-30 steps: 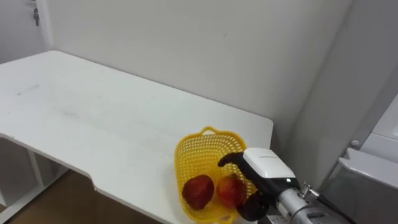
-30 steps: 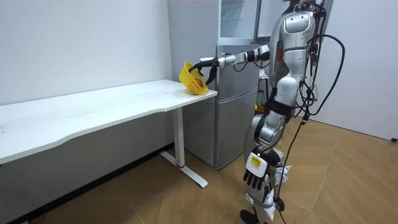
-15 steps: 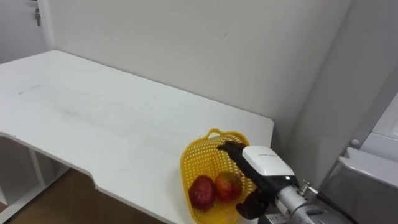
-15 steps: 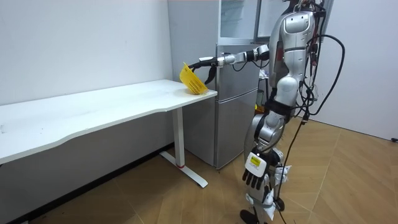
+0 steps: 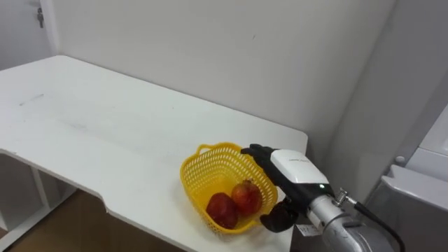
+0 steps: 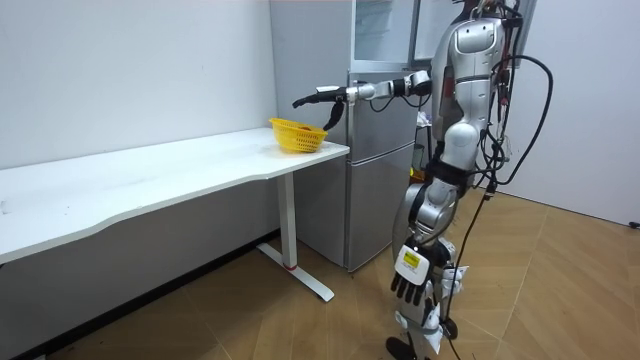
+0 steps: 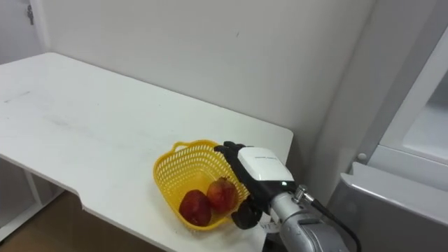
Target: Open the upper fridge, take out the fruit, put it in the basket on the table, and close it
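In the left eye view, lower centre, the yellow basket (image 5: 198,176) sits flat on the white table (image 5: 105,126) with two red fruits (image 5: 222,208) inside. My right hand (image 5: 292,170) is at its right rim, fingers laid straight over the edge. I can't tell if they touch it.

In the room view, the basket stands at the table's end, centre frame. The hand is just above it, unclamped. My left hand (image 6: 410,284) hangs loose, lower right. The fridge (image 6: 380,160) stands right of centre.

The right eye view shows the same. I'd call the fetch done, with only pulling the arm clear left.
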